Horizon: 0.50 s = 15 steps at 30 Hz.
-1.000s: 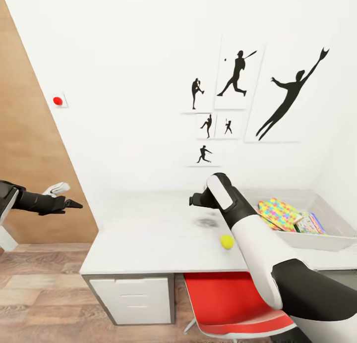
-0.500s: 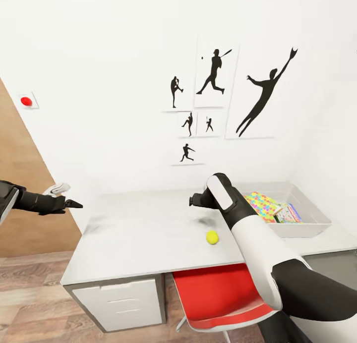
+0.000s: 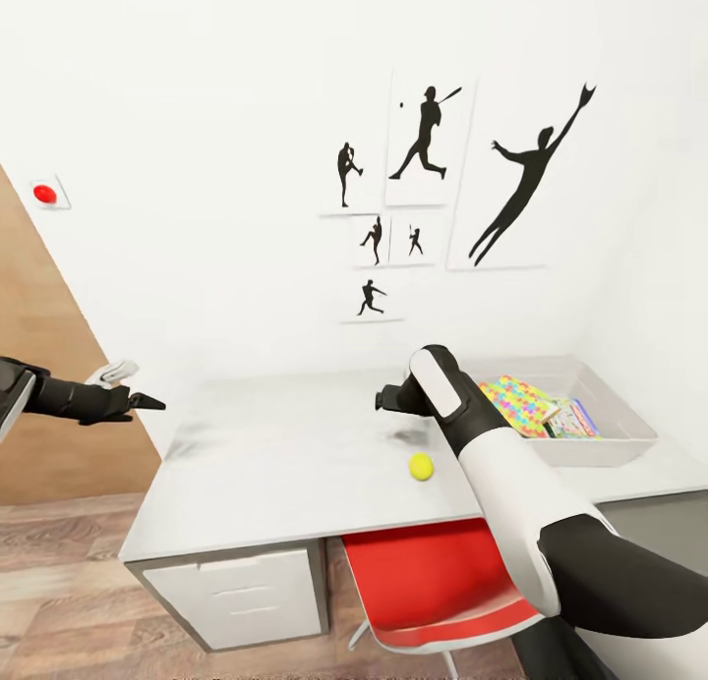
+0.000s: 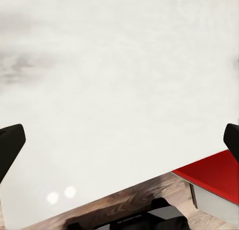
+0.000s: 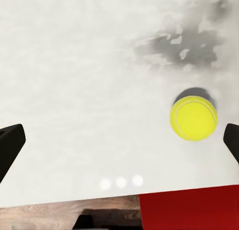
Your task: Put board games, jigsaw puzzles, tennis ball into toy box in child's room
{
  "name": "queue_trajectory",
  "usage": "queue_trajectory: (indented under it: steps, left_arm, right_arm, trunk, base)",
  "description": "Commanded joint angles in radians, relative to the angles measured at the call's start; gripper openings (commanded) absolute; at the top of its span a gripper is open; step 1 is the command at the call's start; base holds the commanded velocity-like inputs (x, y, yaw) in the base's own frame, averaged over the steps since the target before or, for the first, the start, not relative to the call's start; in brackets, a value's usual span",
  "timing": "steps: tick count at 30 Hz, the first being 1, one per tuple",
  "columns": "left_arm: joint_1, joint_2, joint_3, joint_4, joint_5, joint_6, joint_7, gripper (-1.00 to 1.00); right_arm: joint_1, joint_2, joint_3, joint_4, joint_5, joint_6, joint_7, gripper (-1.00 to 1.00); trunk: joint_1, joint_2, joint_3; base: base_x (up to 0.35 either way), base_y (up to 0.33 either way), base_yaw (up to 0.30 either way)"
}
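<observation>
White-shelled right arm [image 3: 511, 493] with black joints and black gripper [image 3: 382, 399]; left arm [image 3: 69, 401] looks mostly black.

The left gripper [image 4: 119, 140] stands with its dark fingertips [image 4: 11, 143] wide apart over the white table [image 4: 114, 80]. Beyond the table's edge lie the wood-plank floor [image 4: 124, 202] and a red chair seat [image 4: 214, 172].

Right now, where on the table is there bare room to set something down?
The table is bare from its left end across to the tennis ball. The right end is crowded: the toy box sits there, holding a jigsaw puzzle.
</observation>
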Motion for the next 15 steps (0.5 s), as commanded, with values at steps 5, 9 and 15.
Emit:
queue_trajectory:
  steps: [5,9,15]
  left_arm:
    - [-0.003,0.002,-0.001,-0.002,-0.007,0.008,-0.083,1.00]
    - [-0.003,0.003,-0.001,-0.006,-0.010,0.013,-0.215,1.00]
    - [-0.006,0.033,-0.001,-0.016,-0.011,0.015,-0.404,1.00]
  right_arm:
    - [-0.001,0.000,0.001,0.001,-0.009,0.003,-0.012,1.00]
    - [-0.001,0.000,0.001,0.010,-0.008,0.002,-0.013,1.00]
    - [-0.001,0.000,0.002,0.018,-0.007,0.001,-0.013,1.00]
  trunk:
    - [0.001,-0.002,-0.011]
    - [0.001,-0.002,-0.017]
    - [0.001,-0.002,-0.027]
  base:
    - [0.000,0.000,0.000]
    - [0.000,0.000,0.000]
    - [0.000,0.000,0.000]
